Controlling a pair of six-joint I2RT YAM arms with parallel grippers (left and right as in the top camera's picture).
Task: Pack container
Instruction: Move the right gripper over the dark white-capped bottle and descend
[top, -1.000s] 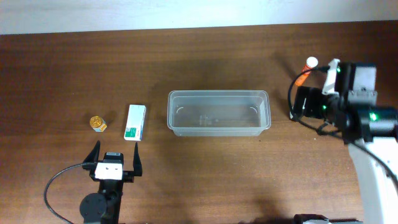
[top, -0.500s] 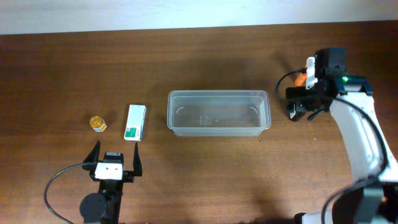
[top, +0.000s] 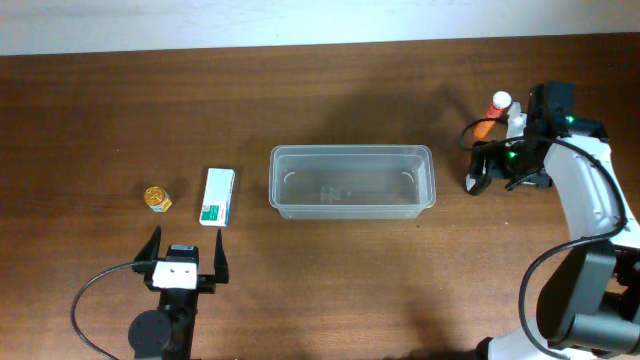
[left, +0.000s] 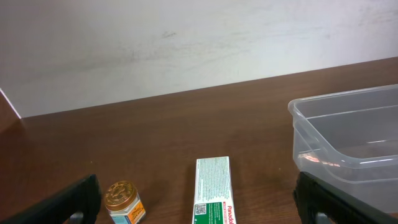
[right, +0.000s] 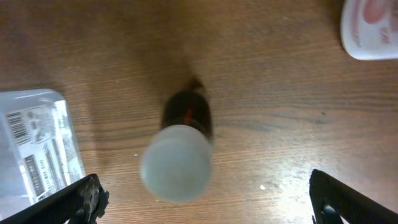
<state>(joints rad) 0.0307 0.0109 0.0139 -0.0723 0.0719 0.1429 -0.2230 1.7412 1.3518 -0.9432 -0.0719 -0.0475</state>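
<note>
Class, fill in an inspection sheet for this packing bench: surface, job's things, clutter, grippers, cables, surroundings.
Surface: brown wooden table, no spills seen.
Job's things: clear container mid-table, empty; green-and-white box and gold-lidded jar on the left arm's side; white-capped orange bottle on the right arm's side.
Clutter: clear barcoded pack and white item near the bottle, identity unclear.
Grippers: left gripper open, near the box; right gripper open, above the bottle.
Cables: black cable looping by the left arm; another cable at the right arm.
Surroundings: pale wall behind the table.
</note>
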